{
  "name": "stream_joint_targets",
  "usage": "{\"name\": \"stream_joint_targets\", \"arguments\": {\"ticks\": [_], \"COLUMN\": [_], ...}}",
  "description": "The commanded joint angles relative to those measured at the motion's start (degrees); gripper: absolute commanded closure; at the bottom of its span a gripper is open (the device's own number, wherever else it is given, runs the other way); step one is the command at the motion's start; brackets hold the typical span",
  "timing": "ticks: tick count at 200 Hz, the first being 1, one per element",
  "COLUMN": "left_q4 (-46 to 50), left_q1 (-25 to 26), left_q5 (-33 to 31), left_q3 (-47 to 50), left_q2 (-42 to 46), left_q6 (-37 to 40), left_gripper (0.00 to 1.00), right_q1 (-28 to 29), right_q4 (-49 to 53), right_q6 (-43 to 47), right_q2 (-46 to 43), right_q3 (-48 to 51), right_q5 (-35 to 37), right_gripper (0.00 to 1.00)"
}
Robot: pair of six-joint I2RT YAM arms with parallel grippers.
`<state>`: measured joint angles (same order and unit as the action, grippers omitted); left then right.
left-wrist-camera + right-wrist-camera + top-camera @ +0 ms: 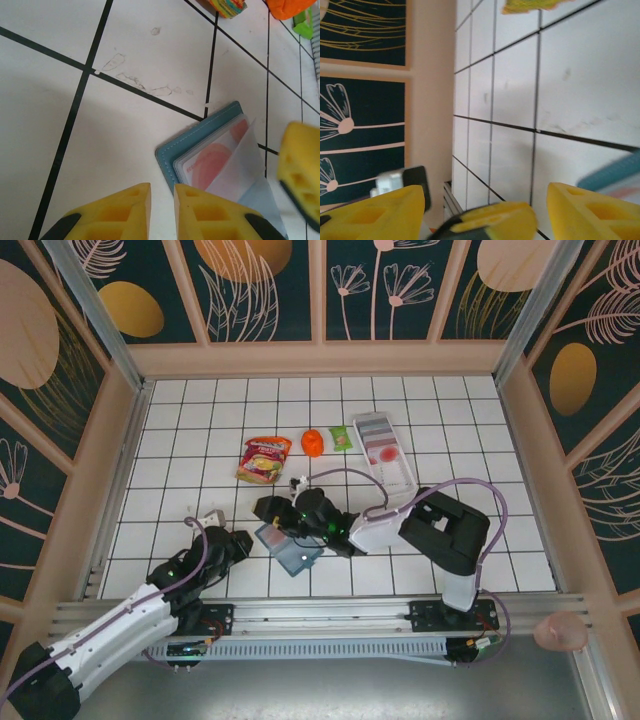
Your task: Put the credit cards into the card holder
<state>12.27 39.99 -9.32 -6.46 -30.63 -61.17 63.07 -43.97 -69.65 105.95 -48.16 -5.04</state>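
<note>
**The card holder (290,548) lies open on the counter (190,430)**

It is on the white tiles, just in front of the left gripper (161,192). One credit card (212,160) with pink-red marks rests on its inner side, partly under a clear flap (250,165). The left jaws are almost closed, with only a narrow gap and nothing between them. The right gripper (485,192) hangs beside the holder, its jaws wide apart and empty

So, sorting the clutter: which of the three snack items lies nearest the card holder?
The yellow-and-red packet, leftmost of them; the orange item and green packet lie farther right.
</note>
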Motion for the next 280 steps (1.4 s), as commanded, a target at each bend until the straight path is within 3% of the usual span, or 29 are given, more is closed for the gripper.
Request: {"name": "stream_joint_targets", "arguments": {"ticks": [1, 24, 48, 69, 123, 157, 184, 235, 280], "left_q4": [0.9, 0.2, -1.2, 0.1, -6.9, -9.9, -13.2, -14.1, -15.1], "left_q1": [0.3, 0.2, 0.3, 0.3, 0.0, -2.3, -5.4, -5.5, -5.5], "left_q5": [-0.1, 0.4, 1.2, -1.8, -0.9, 4.4, 10.5, 13.0, 12.6], "left_q3": [-2.2, -2.0, -3.5, -6.2, -11.6, -16.7, -17.9, -19.4, -17.7], "left_q2": [-0.7, -1.8, -4.0, -7.8, -19.1, -28.6, -34.0, -40.6, -41.0], "left_q6": [0.4, 1.1, 4.5, 7.3, 16.4, 23.8, 24.6, 26.0, 24.4], "left_gripper": [0.78, 0.77, 0.71, 0.66, 0.38, 0.33, 0.33, 0.32, 0.31], "right_q1": [-0.7, -1.2, 1.5, 3.8, 12.1, 14.4, 14.3, 11.2, 5.6], "right_q4": [3.5, 9.6, 29.5, 39.6, 65.3, 69.5, 69.0, 68.3, 66.3], "right_q6": [3.5, 5.5, 11.7, 11.6, 3.8, 2.9, 4.9, 8.0, 13.8], "right_q2": [1.3, 0.4, -4.7, -9.9, -10.5, -8.0, -7.3, -8.4, -10.1], "right_q3": [-2.1, -4.1, -8.6, -6.5, -7.1, -8.2, -8.3, -5.4, -2.0], "right_q5": [0.2, 1.7, 11.5, 18.2, 29.0, 29.5, 28.7, 26.3, 25.1], "right_gripper": [0.32, 0.31, 0.3, 0.3, 0.3, 0.28, 0.26, 0.32, 0.34]}}
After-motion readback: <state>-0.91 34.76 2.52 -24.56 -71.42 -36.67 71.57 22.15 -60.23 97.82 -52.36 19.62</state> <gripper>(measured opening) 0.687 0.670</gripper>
